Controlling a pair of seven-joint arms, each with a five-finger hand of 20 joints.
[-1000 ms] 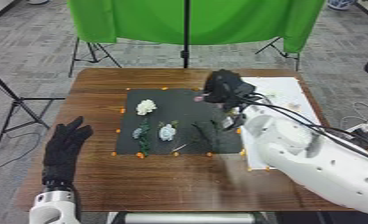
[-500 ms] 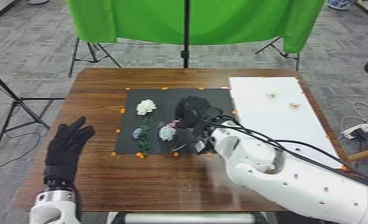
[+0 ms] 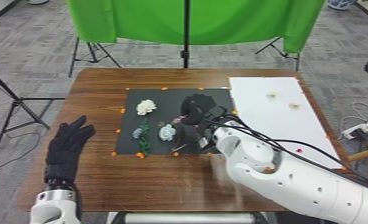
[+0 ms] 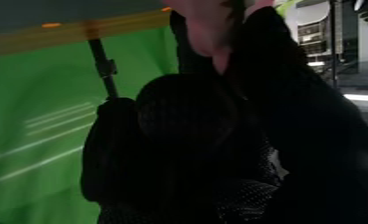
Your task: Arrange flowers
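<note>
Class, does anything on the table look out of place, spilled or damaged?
Perhaps a tiny red spot on the white rectangular sheet: it looks stray, away from the fluffy white flower on the dark mat. Whether it is a petal, I cannot tell.

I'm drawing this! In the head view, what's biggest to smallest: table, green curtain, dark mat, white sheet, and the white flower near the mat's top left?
1. Table
2. Green curtain
3. Dark mat and white sheet: too alike to rank
4. White flower
</note>
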